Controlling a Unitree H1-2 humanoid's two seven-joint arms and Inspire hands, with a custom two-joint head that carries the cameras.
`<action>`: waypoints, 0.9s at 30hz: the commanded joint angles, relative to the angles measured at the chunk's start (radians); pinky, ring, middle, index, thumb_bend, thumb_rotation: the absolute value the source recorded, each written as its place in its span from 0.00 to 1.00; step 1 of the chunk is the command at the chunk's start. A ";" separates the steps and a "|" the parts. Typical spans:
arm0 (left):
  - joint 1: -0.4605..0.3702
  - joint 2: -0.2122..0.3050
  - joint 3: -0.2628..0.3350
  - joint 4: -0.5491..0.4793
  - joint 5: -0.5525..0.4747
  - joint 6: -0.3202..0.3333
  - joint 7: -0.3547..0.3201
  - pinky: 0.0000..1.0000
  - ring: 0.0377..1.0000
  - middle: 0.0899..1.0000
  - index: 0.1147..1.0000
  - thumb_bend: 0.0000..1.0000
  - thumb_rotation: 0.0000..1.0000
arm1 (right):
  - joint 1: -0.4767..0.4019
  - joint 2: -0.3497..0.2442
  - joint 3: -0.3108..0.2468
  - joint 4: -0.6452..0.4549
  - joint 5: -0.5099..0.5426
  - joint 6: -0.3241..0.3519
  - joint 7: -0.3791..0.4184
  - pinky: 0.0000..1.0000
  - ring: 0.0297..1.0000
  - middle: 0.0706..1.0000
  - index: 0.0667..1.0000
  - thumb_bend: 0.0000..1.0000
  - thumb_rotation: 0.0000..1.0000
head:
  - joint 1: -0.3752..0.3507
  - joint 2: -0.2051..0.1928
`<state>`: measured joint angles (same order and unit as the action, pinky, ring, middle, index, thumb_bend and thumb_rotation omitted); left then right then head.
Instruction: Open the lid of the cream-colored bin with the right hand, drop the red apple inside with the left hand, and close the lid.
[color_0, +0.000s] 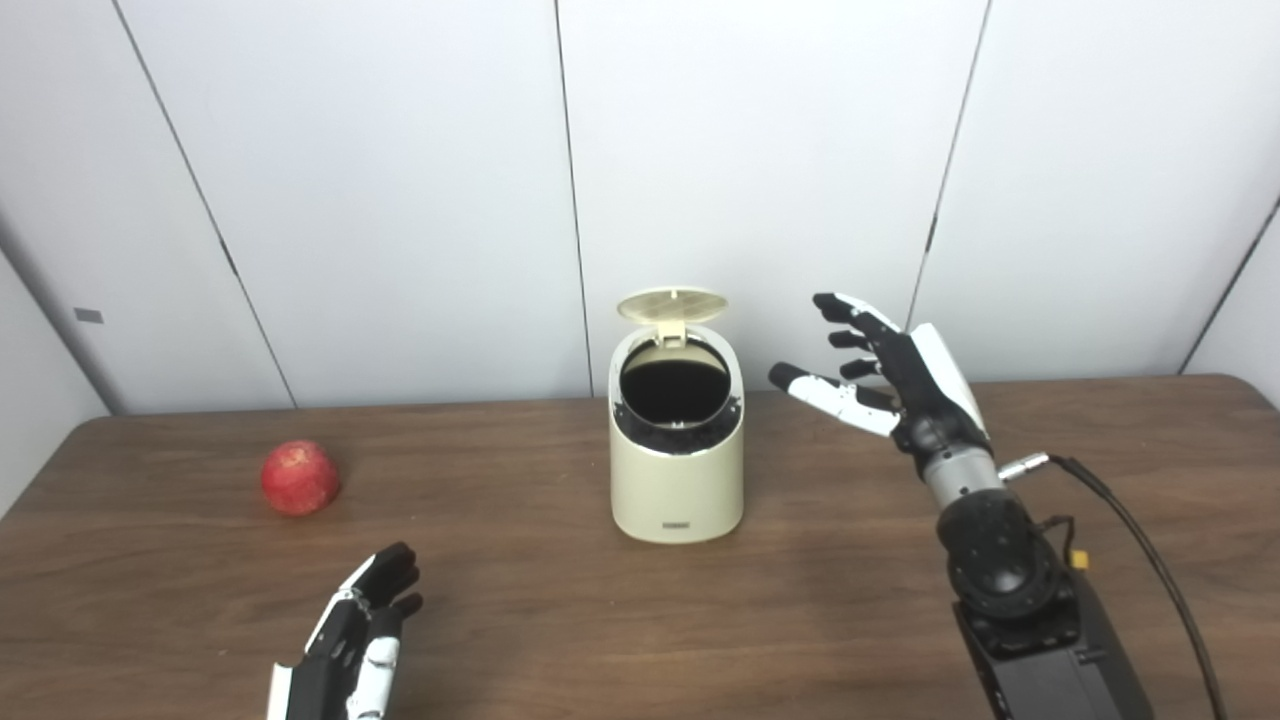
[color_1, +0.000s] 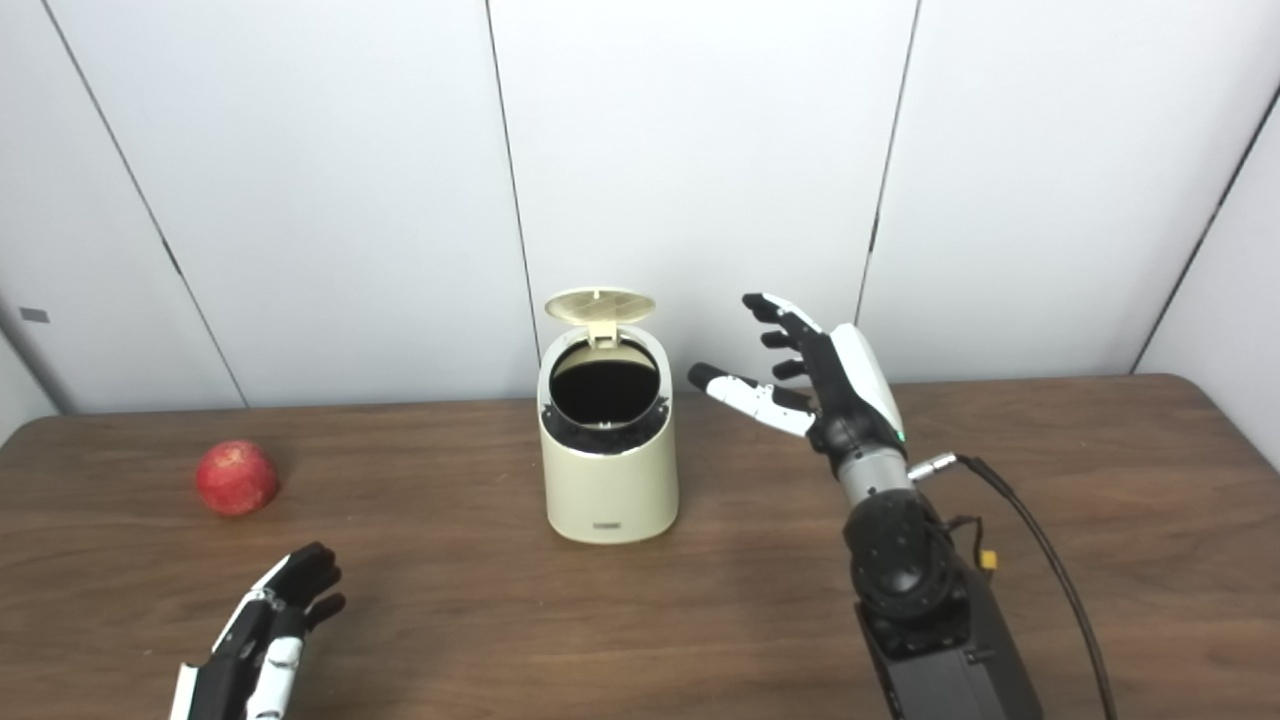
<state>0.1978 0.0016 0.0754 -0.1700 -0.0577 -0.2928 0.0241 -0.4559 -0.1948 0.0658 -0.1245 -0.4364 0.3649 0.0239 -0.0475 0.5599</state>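
Reaching for the red apple is, by my judgement, the step in hand, since in the left eye view the lid of the cream-colored bin already stands tipped up on its rear hinge and the dark round mouth lies open. The left hand, low near the table's near edge with its fingers loosely apart and holding nothing, would do well to travel toward the left edge, come over the apple from above and close around its widest part, because a round, smooth fruit (likely to roll if nudged sideways) rewards a grasp that cups it rather than pushes it. The apple sits toward the left edge, well apart from the bin, which stands near the table's middle. The right hand hovers just to the bin's right, fingers spread wide, empty and not touching the lid; keeping it clear of the mouth would leave room for the drop. In the right eye view the apple shows a mottled red skin with paler speckles and a matte sheen, resting alone on the wood, while the bin appears as a squat rounded cylinder, with a small label low on its front, its lid near upright behind the opening.
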 joint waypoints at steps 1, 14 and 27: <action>0.033 -0.003 -0.003 0.057 0.000 -0.010 -0.003 0.81 0.84 0.83 0.81 0.47 0.66 | 0.021 -0.020 -0.021 -0.074 0.024 -0.006 0.010 0.70 0.80 0.85 0.85 0.64 0.66 | -0.005 0.005; 0.033 0.022 0.012 0.032 -0.021 0.010 -0.015 0.84 0.86 0.85 0.84 0.50 0.68 | 0.316 0.007 -0.123 -0.310 0.306 0.013 0.093 0.82 0.88 0.92 0.90 0.52 0.83 | -0.039 0.047; 0.035 0.039 0.027 -0.018 -0.056 0.061 -0.035 0.83 0.86 0.87 0.88 0.54 0.68 | 0.503 0.075 -0.106 -0.337 0.434 -0.051 0.088 0.97 1.00 1.00 1.00 0.59 0.98 | -0.054 0.123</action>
<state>0.1991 0.0198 0.0975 -0.1820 -0.1166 -0.2307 -0.0060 0.0593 -0.1261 -0.0262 -0.4495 -0.0201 0.3777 0.1285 -0.1012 0.6810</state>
